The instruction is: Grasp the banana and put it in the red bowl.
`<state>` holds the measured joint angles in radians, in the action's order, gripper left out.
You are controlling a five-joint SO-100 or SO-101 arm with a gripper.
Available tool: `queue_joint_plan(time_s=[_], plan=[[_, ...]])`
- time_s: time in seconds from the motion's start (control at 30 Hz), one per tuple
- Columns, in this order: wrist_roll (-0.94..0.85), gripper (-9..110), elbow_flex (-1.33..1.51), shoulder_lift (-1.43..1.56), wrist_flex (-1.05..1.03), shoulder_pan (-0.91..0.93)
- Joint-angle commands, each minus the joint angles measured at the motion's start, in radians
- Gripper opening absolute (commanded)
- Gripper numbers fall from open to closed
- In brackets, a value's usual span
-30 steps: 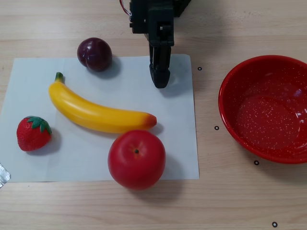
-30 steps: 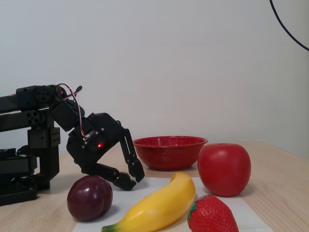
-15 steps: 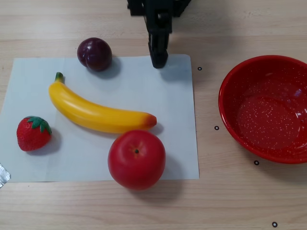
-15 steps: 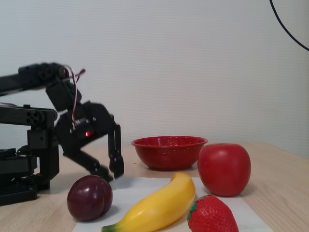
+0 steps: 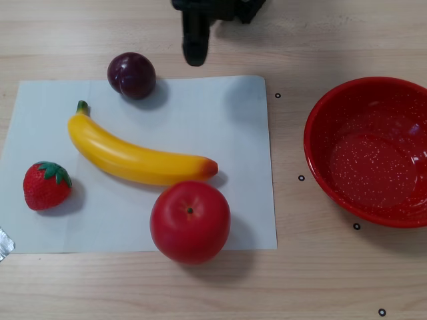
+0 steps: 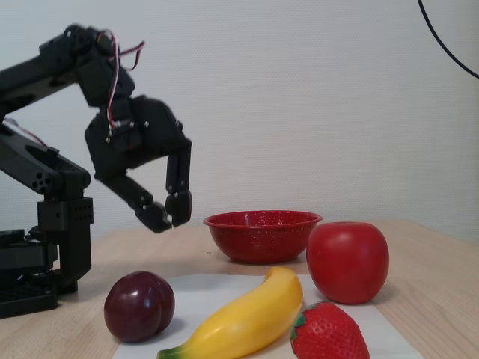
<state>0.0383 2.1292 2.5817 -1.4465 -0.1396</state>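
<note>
Nothing of the task done yet: banana [image 5: 137,155] lying untouched on the white paper sheet [image 5: 227,133], green stem toward the plum [image 5: 132,75], orange-brown end just beside the red apple [image 5: 190,221]. Red bowl [image 5: 369,150] empty, standing off the sheet on the bare wooden tabletop [image 5: 320,280], well apart from the banana. Gripper [image 6: 167,215] raised clear of the tabletop in the fixed view, holding nothing, jaws slightly apart with only a narrow gap at the tips; at the top edge of the other view, only a dark tip showing beyond the sheet's far edge. Left to do, by judgement: everything, from reach and grasp to carry and release. Counted: one banana, one bowl, one apple, one plum, one strawberry [image 5: 47,185], one sheet, one arm.
</note>
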Motion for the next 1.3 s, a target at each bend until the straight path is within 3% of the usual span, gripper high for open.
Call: queue_joint_plan(time_s=[0.0, 0.4, 0.77, 1.13, 1.27], plan=[[0.014, 0, -0.153, -0.069, -0.037, -0.028], [0.015, 2, -0.606, -0.488, -0.209, -0.147], [-0.012, 13, -1.015, -0.833, -0.371, -0.179], [-0.032, 48, -1.161, -1.055, -0.337, -0.181], [-0.034, 54, -1.161, -1.115, -0.287, -0.181]])
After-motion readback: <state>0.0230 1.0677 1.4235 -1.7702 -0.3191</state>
